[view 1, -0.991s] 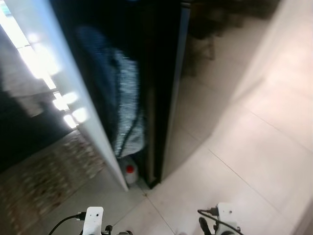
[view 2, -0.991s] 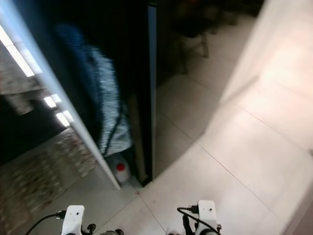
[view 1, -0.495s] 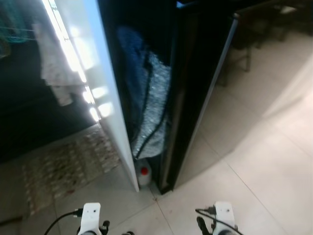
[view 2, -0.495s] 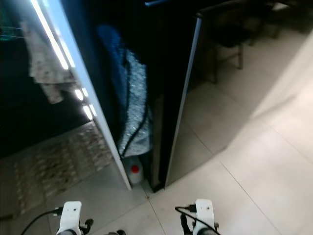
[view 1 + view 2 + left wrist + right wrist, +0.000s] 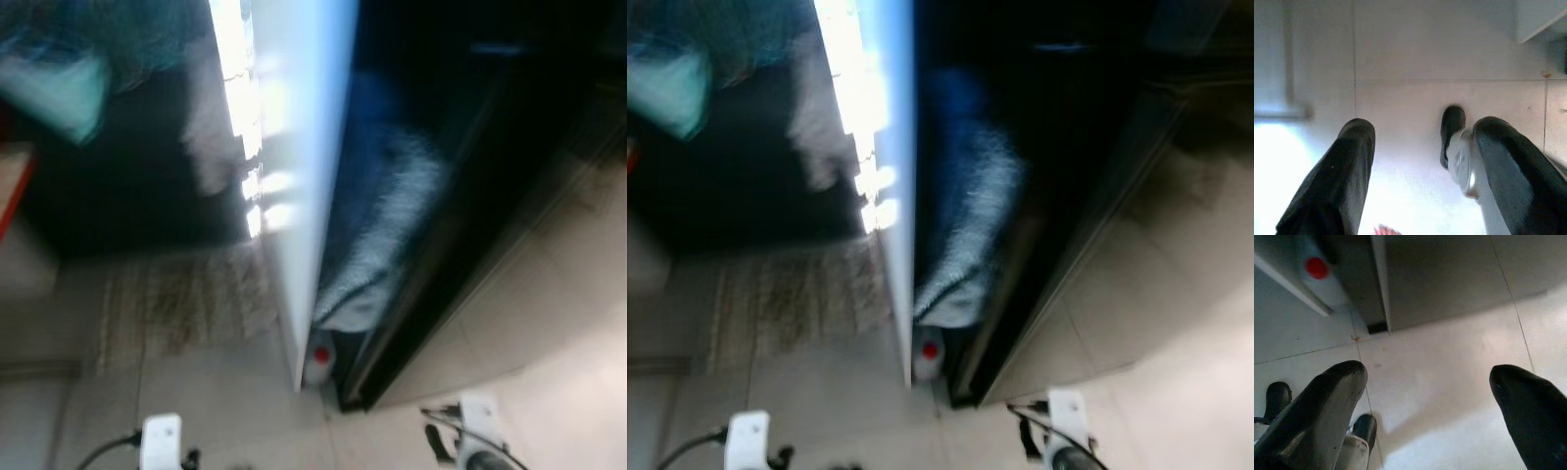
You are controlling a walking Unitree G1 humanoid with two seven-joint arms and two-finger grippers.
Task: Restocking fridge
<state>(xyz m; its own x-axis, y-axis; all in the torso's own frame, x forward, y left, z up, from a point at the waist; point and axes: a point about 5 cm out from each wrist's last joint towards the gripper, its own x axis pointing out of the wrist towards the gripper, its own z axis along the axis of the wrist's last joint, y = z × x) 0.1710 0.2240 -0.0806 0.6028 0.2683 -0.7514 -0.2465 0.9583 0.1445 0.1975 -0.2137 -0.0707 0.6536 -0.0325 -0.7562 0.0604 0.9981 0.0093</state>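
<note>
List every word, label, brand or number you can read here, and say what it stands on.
None can be read.
White bottle with a red cap on the floor at the foot of the fridge door: any label is too blurred to read.
Fridge door: only glare, no legible lettering.

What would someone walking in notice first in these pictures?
Probably the bright white edge of the tall panel running down the middle, glaring with reflected lights. In the dark gap to its right hangs a blue-grey fuzzy cloth, and below it on the floor sits a small white bottle with a red cap. Both of the robot's hands, left hand and right hand, hang open over pale floor tiles.
</note>
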